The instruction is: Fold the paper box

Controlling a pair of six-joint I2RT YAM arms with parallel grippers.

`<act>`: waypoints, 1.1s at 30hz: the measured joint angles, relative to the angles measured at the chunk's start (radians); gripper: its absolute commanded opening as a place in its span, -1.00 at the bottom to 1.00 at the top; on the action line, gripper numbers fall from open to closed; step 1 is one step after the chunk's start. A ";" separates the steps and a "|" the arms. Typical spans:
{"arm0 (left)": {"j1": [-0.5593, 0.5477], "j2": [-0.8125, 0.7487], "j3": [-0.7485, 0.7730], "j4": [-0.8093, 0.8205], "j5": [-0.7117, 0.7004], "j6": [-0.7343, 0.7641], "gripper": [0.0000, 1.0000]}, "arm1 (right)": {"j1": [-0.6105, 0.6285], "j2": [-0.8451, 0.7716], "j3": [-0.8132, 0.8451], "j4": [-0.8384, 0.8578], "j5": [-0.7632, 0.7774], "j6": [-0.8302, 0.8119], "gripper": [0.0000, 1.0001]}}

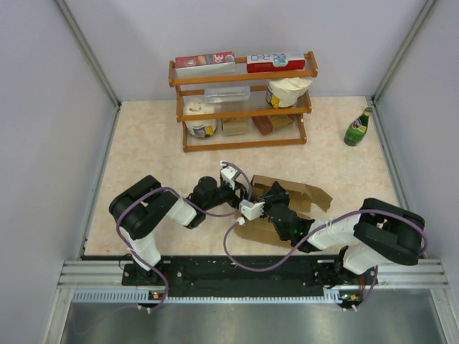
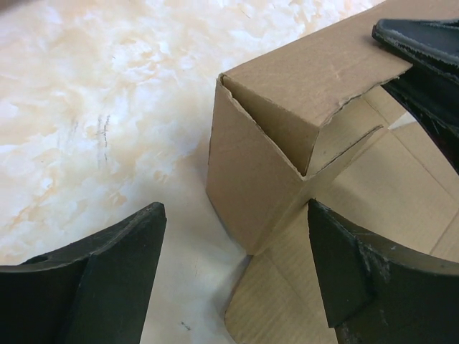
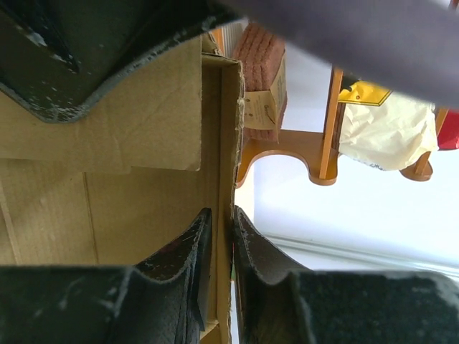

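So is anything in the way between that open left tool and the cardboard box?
Nothing visible. The left tool hangs open at a raised corner of the paper box, nothing between. The right tool pinches another wall, to one side.

The plain brown cardboard paper box (image 2: 247, 186) is matt and fibrous, ragged at its torn edge and faintly ribbed on its flat sheet. The beige marbled tabletop (image 2: 107, 107) looks smooth with a soft sheen. The black fingers (image 2: 93, 287) of the left gripper (image 2: 237, 208) are dull, scuffed plastic. The orange-brown shelf rack (image 3: 287, 152) is smooth varnished wood.
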 measured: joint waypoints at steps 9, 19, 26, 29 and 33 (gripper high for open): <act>-0.077 0.019 0.000 0.016 -0.182 0.034 0.69 | 0.005 -0.002 0.000 -0.044 -0.001 0.051 -0.54; -0.164 0.068 0.013 0.042 -0.440 0.072 0.69 | 0.007 -0.008 0.001 -0.085 0.000 0.096 -0.49; -0.196 0.087 0.038 0.058 -0.563 0.090 0.67 | 0.008 -0.021 0.001 -0.111 0.004 0.122 -0.47; -0.207 0.092 0.053 0.069 -0.600 0.096 0.66 | 0.008 -0.031 0.001 -0.130 0.006 0.139 -0.46; -0.223 0.100 0.067 0.085 -0.644 0.104 0.59 | 0.008 -0.038 0.002 -0.148 0.006 0.156 -0.46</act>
